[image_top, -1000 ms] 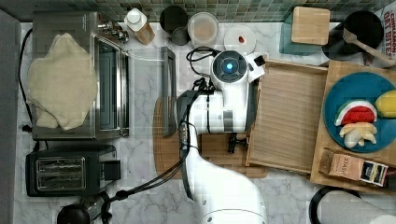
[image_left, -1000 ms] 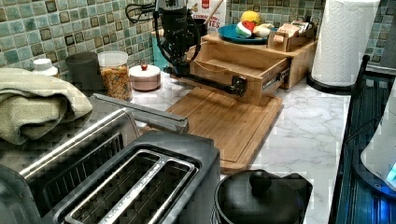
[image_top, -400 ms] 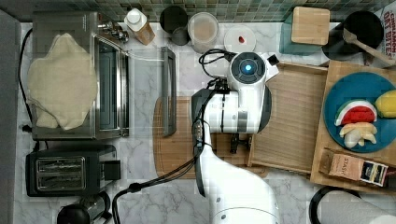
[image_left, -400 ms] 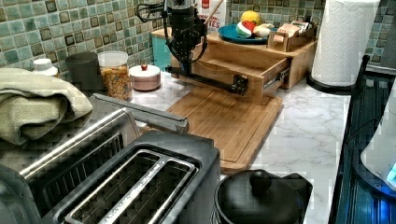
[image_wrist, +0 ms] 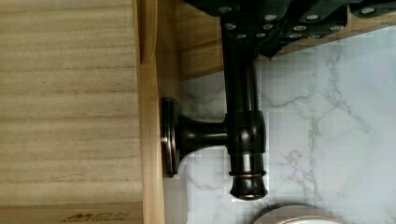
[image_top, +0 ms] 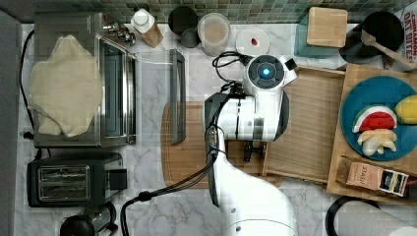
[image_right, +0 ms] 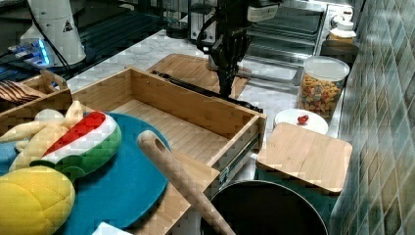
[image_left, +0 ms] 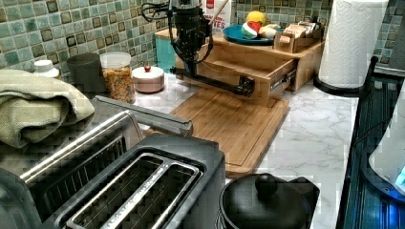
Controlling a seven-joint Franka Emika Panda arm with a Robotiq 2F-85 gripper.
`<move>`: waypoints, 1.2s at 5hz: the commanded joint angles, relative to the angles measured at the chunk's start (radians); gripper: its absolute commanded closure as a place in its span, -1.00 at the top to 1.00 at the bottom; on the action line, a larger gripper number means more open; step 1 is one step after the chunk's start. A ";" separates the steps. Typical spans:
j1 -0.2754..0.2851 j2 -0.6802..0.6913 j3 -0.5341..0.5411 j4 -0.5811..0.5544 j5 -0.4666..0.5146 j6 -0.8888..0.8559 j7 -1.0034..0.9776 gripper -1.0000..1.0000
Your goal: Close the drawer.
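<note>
While the drawer (image_top: 307,125) stands pulled well out of its wooden stand (image_left: 305,52), its front hanging over the cutting board (image_left: 229,124) on the marble counter (image_left: 315,138), the arm holds its gripper (image_right: 227,81) down at the dark bar handle (image_wrist: 243,116) on the drawer front. In the wrist view the black fingers (image_wrist: 261,18) sit over the bar near one of its mounting posts, nearly shut and merely resting against it, not clenched on it. The placement suits the task: a bearing on the handle lets the arm drive the drawer straight along its side rails (image_left: 282,78) into the stand. The blue plate of toy fruit (image_top: 378,120) and the tea box (image_top: 376,177) rest on the stand's top, apart from the drawer's travel. Judged from its open length, most of the closing stroke remains.
</note>
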 commanded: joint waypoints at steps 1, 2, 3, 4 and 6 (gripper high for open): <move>-0.111 0.020 -0.057 -0.022 0.047 -0.049 -0.140 -1.00; -0.152 0.065 -0.069 0.019 0.068 -0.050 -0.234 -1.00; -0.171 0.090 -0.083 0.030 0.033 -0.045 -0.238 -1.00; -0.194 0.149 -0.115 0.110 -0.013 -0.118 -0.262 -1.00; -0.234 0.198 -0.198 0.178 -0.112 -0.090 -0.296 -1.00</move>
